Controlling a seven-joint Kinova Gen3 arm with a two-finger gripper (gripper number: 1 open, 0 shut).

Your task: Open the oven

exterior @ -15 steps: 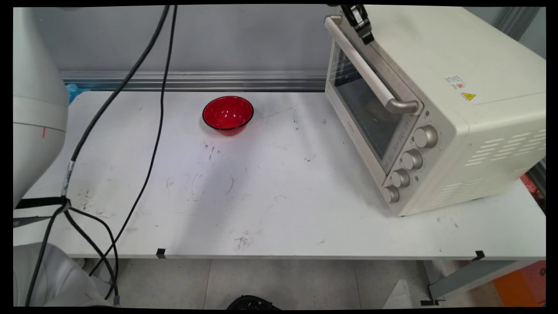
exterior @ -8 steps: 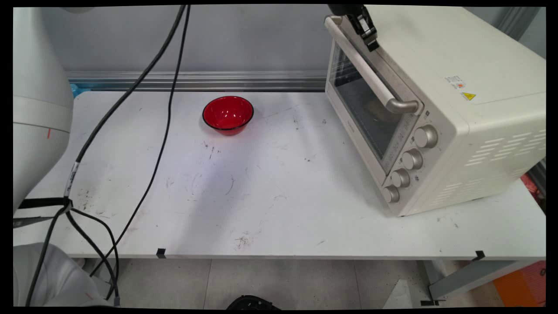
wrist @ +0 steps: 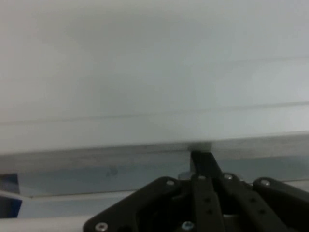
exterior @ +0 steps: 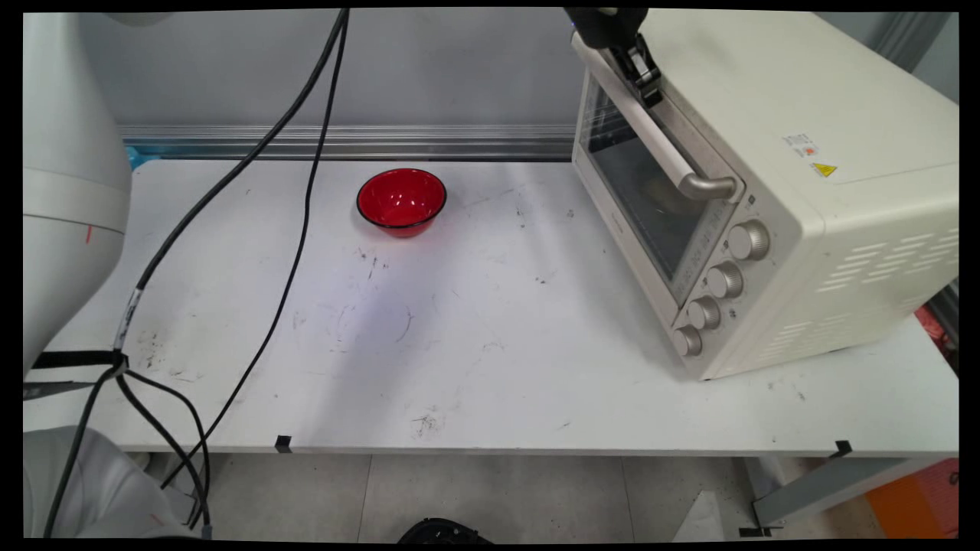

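1 hand [exterior: 647,84] rests against the oven's [exterior: 796,199] door handle [exterior: 651,130].

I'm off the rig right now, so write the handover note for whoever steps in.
Claw: at the top front edge of the toaster oven, by the far end of its door handle. Fingers look together in the hand view, nothing visibly held; contact with the handle can't be confirmed.
Oven: on the right of the white table, door closed.
Red bowl: upright and empty, toward the table's far side, well left of the oven and apart from it.
Done: no sign that anything has been opened or shifted.
Left: door closed, bowl untouched.
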